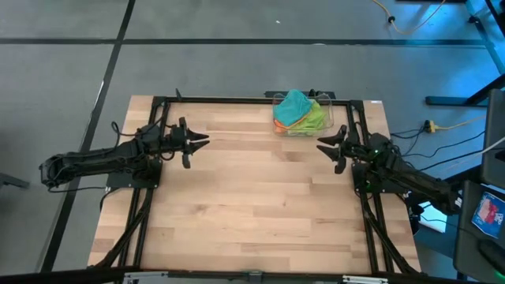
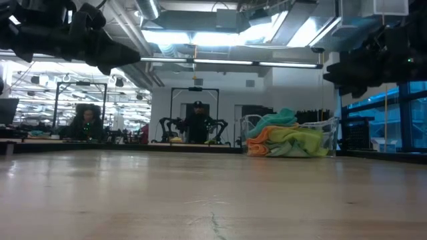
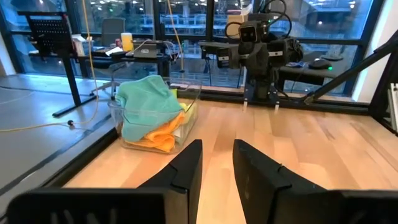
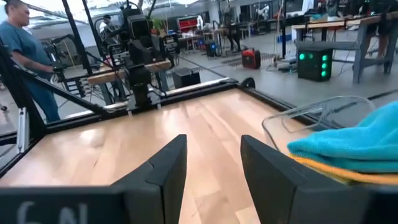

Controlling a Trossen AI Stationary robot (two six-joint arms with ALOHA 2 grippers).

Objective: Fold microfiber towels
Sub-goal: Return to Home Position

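Note:
The microfiber towels (image 1: 299,112) lie heaped in a clear plastic bin (image 1: 316,98) at the table's far edge, right of centre: a teal one (image 3: 146,104) on top, an orange one (image 3: 163,138) and a lime green one (image 2: 303,139) under it. My left gripper (image 1: 201,143) hangs open over the table's left part, pointing level toward the right. My right gripper (image 1: 325,145) hangs open over the right part, pointing level toward the left, just near of the bin. Neither has anything between its fingers (image 3: 186,168), as the wrist views show.
A black frame (image 1: 237,100) runs along the table's far edge and down both sides. The wooden tabletop (image 1: 252,197) between the two grippers and toward the near edge lies bare. People (image 4: 28,56) stand in the room beyond the table.

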